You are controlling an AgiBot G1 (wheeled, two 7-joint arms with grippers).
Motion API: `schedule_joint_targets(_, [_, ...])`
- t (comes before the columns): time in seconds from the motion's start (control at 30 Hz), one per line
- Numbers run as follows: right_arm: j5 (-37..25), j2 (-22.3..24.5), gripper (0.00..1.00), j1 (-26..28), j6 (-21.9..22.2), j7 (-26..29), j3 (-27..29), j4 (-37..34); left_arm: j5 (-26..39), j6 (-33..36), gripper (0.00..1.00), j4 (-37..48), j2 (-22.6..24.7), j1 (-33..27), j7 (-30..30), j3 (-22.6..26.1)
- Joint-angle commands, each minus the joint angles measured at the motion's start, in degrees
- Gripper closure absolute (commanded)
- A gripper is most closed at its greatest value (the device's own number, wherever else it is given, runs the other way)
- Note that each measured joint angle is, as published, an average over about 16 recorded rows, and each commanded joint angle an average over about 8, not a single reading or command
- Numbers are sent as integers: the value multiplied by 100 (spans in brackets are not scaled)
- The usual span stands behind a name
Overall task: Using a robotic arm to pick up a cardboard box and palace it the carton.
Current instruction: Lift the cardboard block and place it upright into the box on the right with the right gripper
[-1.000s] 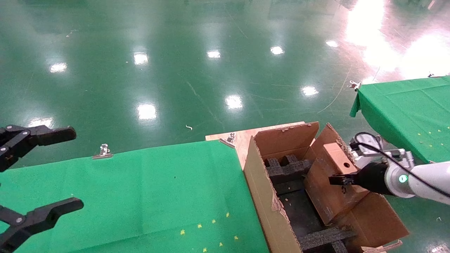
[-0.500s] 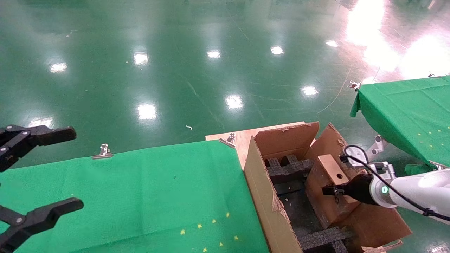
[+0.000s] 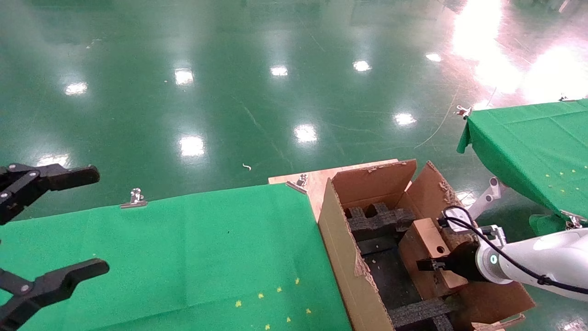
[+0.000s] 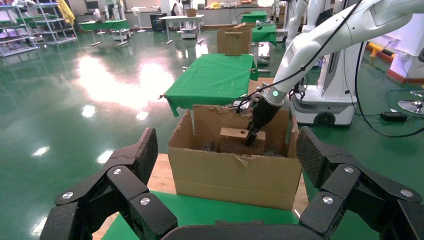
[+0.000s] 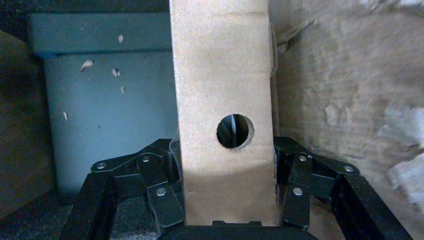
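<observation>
Below, glossy green floor [image 3: 229, 92] surrounds cloth-covered tables [image 3: 183, 253].

Green tablecloth [image 3: 183, 243] held by metal clip [image 3: 134, 198], second green table [image 3: 533, 142], possibly wooden board [image 3: 317, 180]

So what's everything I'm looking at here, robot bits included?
cardboard box: one, brown, round hole in one face, partly down inside the carton, held by the right gripper.
carton: one, brown, open with torn flaps, beside the near green table.
foam inserts: black, inside the carton.
green tables: two, cloth-covered, one near, one far right.
metal clips: silver, on cloth edges.
floor: glossy green.
right gripper: black, on white robotic arm, shut on the box.
left gripper: black, open, over the near table.
</observation>
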Motion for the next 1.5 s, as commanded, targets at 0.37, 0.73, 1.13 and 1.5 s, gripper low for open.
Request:
schedule_joint_targets(0.37, [235,-130,8,-35,43,-323,-31,-293,-1,-2,0,1,0,1,0,-1])
schedule_joint_targets(0.73, [227,-114,0,-16,44,-295,-21,-272,-1,-2,0,2,0,1,0,0])
schedule_joint_targets(1.13, [71,-1,0,12,-24,-103,-11,9,-1,-2,0,2,0,1,0,0])
schedule_joint_targets(1.5, [-237,189,0,201,-56,106,89,390,-1,-2,0,2,0,1,0,0])
